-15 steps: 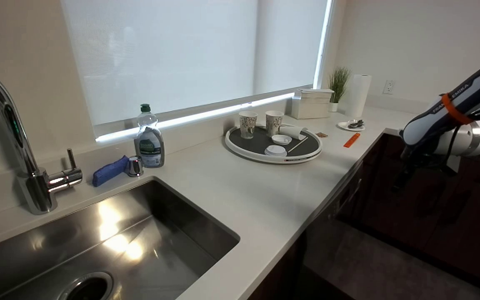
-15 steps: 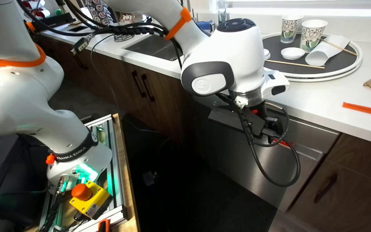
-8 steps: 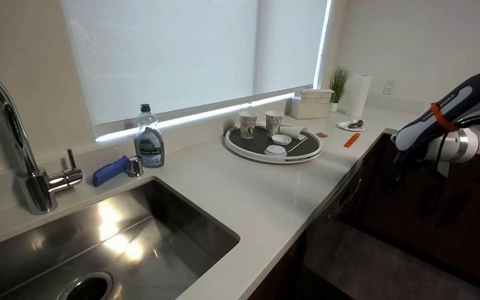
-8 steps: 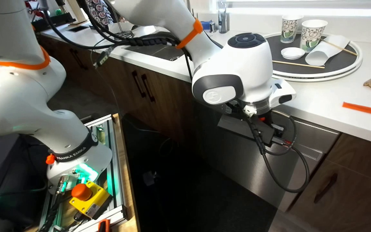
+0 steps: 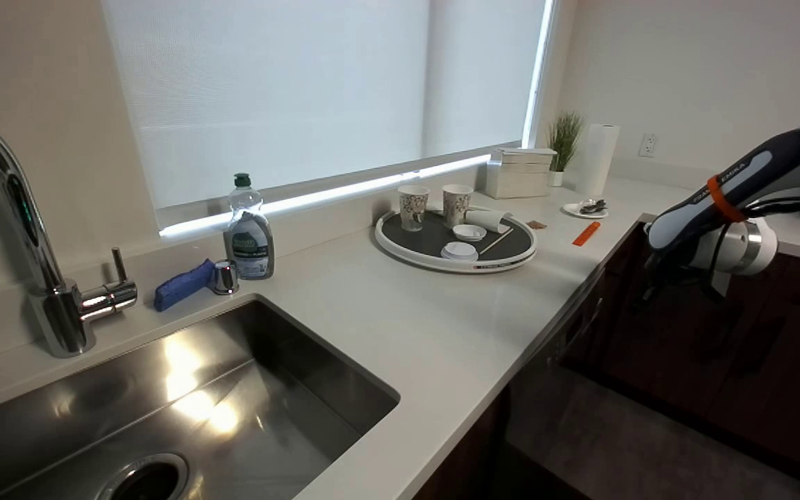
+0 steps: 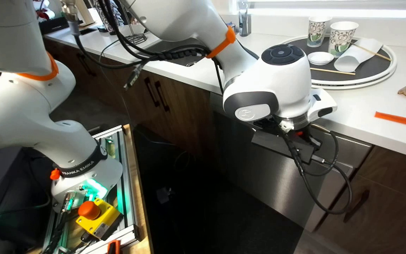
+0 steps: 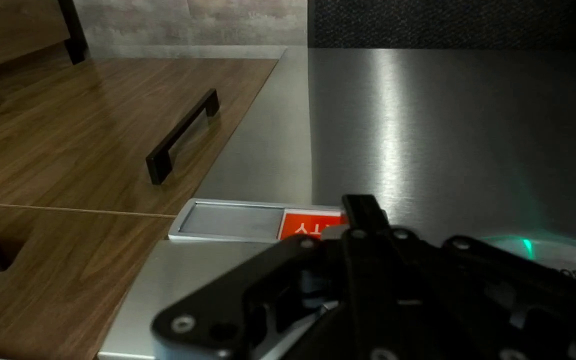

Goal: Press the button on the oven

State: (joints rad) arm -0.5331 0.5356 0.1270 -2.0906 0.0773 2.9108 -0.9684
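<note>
In an exterior view, my arm (image 6: 196, 21) extends from its base (image 6: 86, 173), at left, to a wrist (image 6: 277, 84) bent downward before the oven (image 6: 259, 180) — the steel front under the bench (image 6: 379, 109). In the wrist view my hand (image 7: 363, 202) is narrow, fingers (image 7: 361, 212) together, overlapping a red label (image 7: 300, 220); contact I cannot tell. Against half a second ago, my wrist sits lower and farther right. Room spreads over dark floor (image 6: 196, 215) at lower left — the bench edge continues rightward.

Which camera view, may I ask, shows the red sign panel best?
The wrist view: it shows the red sign panel close up, though the gripper covers part. Neither exterior view lets me make it out.
</note>
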